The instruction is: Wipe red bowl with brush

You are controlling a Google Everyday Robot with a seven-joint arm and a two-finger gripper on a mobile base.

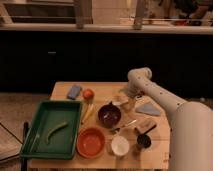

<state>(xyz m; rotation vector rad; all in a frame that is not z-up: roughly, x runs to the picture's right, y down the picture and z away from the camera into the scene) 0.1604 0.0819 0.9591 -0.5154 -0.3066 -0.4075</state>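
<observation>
The red bowl [91, 142] is shallow and orange-red and sits near the table's front edge, right of the green tray. My gripper [123, 101] hangs low over the table's back middle, just behind the dark maroon bowl [109, 115] and well away from the red bowl. A pale slim shape at the gripper's tip looks like the brush [117, 102]. Whether the gripper touches or holds it cannot be told. The white arm reaches in from the right.
A green tray [35, 135] with a green vegetable fills the left side. A blue sponge [74, 91], an orange fruit [88, 94] and a yellow item [87, 113] lie near it. A white cup [120, 145], a black-handled metal cup [143, 140], a silvery utensil [128, 123] and a blue cloth [148, 108] crowd the right.
</observation>
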